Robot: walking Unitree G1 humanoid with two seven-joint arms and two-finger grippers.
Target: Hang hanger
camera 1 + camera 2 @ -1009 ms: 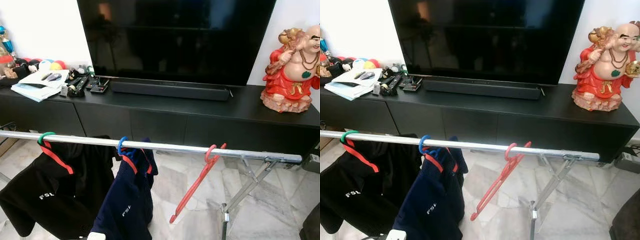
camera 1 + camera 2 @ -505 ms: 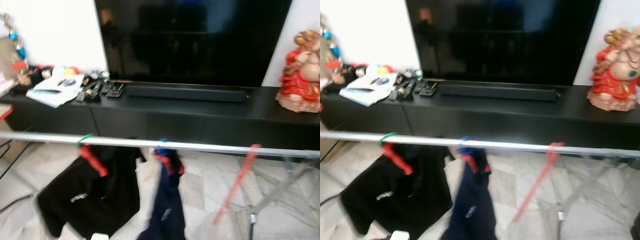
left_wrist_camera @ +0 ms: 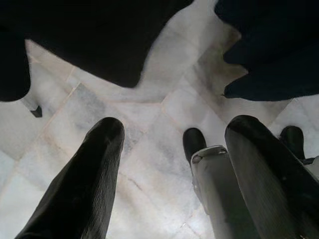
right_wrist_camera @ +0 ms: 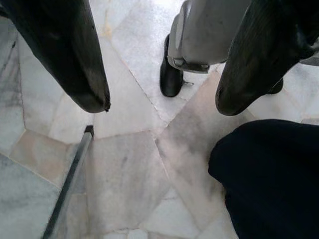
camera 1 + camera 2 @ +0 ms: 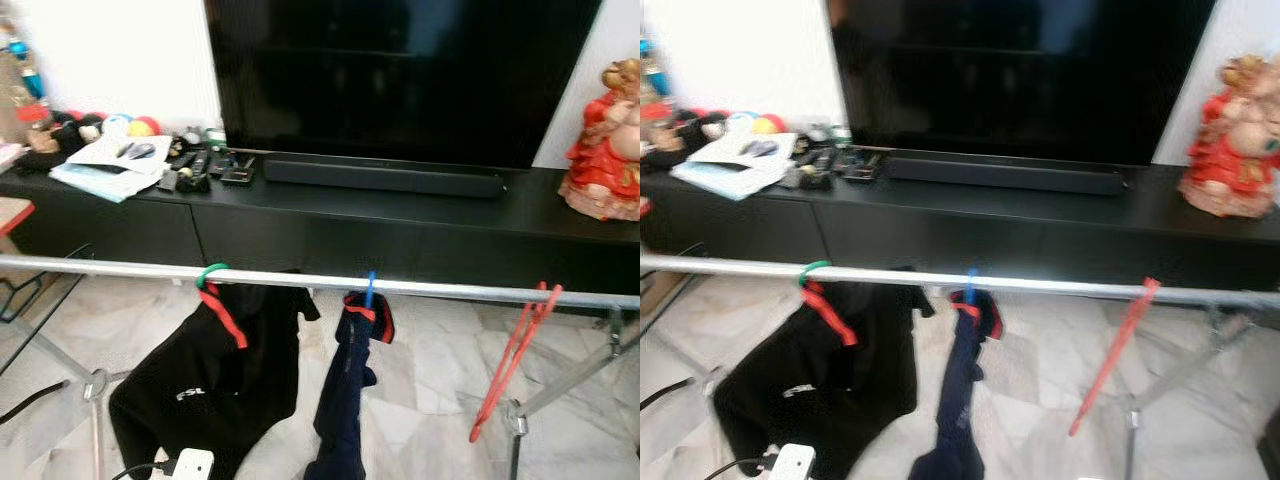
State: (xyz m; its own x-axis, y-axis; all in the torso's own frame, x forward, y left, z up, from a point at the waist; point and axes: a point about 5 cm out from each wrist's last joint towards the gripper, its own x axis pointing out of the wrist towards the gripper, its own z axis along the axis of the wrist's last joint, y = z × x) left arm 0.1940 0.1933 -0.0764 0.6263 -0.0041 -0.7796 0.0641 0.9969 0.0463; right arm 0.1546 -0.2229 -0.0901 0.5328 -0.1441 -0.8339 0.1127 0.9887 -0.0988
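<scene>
Bare red hanger already hooks the silver rail near its right end, clear of the black shirt and navy shirt, so nothing crowds it. Left tool and right tool hang released and empty over the marble floor, low by the robot's feet; task looks done.

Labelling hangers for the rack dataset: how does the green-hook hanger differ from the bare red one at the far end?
The green-hook hanger carries a black garment; the bare red hanger carries nothing. The first has a green hook over red arms; the second is red all over. The first sits left of the navy garment, the second near the rail's right end, slanting down to the left. Both hook over the same silver rail.
</scene>
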